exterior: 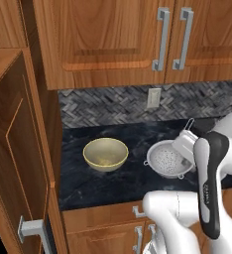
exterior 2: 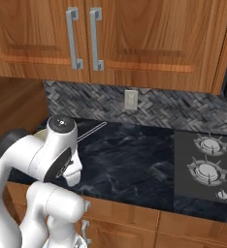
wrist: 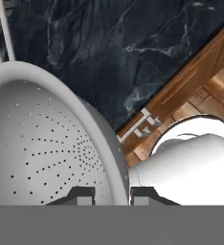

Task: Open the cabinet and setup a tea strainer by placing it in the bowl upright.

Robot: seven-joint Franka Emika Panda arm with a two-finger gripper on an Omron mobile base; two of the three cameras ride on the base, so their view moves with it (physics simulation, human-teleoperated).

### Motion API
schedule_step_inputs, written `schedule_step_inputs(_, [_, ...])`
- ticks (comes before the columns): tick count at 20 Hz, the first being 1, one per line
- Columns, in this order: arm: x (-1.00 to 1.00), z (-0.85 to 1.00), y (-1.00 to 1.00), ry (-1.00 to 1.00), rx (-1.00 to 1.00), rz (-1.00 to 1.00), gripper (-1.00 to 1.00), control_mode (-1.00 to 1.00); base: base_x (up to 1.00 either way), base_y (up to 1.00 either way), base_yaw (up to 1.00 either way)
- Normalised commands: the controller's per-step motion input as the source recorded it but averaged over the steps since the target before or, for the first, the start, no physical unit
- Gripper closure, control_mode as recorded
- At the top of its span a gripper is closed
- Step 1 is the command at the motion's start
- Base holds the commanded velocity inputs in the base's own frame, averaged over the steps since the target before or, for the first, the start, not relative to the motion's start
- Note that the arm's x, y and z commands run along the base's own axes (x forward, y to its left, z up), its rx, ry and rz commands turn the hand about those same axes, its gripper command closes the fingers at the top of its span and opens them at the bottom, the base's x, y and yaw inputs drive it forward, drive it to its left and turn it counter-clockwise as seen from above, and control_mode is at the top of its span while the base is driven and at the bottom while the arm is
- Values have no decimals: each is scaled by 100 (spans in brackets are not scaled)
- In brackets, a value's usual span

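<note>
- Tea strainer (exterior: 168, 159): perforated silvery half-sphere with loop handles, upright over the dark marbled desk (exterior: 118, 183), at 3 o'clock from the bowl (exterior: 105, 153) and apart from it.
- Bowl: smooth beige, yellowish rim, nothing inside it.
- Hand (wrist: 112, 194): fingertips straddle the strainer's thin rim at its 3 o'clock side; clenched or not, cannot tell.
- Step, judged: transferring the strainer, how far along unclear; the move calls for a firm rim pinch and level carriage toward 9 o'clock.

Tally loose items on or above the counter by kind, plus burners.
Bowl: 1
Tea strainer: 1
Stove burners: 2
Total: 4
</note>
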Motion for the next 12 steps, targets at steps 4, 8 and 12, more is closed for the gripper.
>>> schedule_step_inputs(4, [77, 0, 47, -5, 9, -19, 100, -100, 0, 0, 0])
schedule_step_inputs(8, [70, 0, 61, 2, 1, -24, 100, -100, 0, 0, 0])
schedule_step_inputs(12, [44, -8, 46, 8, 0, -20, 100, -100, 0, 0, 0])
